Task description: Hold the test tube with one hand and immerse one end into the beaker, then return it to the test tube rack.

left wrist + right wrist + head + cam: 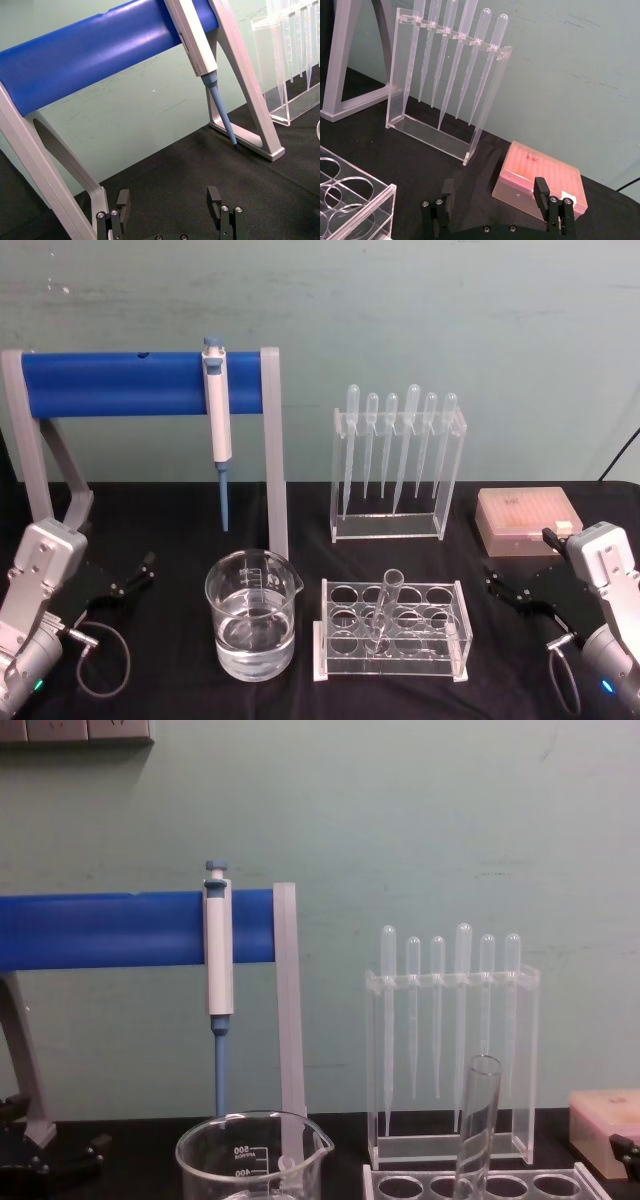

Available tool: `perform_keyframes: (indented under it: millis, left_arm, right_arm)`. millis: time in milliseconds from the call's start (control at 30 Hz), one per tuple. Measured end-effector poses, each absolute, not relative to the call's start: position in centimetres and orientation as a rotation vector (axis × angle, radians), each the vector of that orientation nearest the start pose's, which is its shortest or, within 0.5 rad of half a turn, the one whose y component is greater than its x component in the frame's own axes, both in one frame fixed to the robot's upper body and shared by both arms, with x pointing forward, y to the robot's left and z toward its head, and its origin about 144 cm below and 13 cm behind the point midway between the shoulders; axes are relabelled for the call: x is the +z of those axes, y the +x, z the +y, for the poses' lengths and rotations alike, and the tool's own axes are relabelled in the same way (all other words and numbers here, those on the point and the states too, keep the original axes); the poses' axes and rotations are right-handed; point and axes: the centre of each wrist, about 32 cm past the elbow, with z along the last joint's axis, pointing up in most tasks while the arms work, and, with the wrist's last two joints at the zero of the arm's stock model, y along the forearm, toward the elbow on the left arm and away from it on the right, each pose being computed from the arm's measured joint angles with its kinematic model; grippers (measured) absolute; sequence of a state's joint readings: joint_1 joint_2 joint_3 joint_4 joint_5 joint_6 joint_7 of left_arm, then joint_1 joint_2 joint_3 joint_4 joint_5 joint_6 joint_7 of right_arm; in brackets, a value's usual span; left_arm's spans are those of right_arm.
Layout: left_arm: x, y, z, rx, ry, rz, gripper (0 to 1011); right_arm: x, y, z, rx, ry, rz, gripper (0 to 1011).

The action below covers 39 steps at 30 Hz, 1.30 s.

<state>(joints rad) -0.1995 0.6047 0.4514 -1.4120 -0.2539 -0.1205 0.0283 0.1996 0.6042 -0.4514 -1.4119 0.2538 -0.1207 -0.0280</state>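
step: pre-grasp, nothing lifted | test tube (385, 608) leans in rack (400, 672), just right of beaker (253, 625) | right gripper (505, 588) low at table's right, jaws apart, empty (left gripper (132, 575) likewise, far left) | next: likely reach tube's upper part, clamp, lift straight

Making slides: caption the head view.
Test tube leaning in its rack beside the part-filled beaker; left pincer and right pincer open, parked at either side.
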Motion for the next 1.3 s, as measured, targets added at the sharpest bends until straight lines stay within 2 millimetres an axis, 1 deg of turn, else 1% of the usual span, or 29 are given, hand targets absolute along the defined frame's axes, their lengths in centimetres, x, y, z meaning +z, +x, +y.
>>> perform_keyframes:
  millis: [1300]
  left_arm:
    - [113.98,48.86,30.97,1.248,0.304,-0.285,1000]
  right_arm:
    - [114.04,48.92,-30.96,-1.248,-0.302,-0.286,1002]
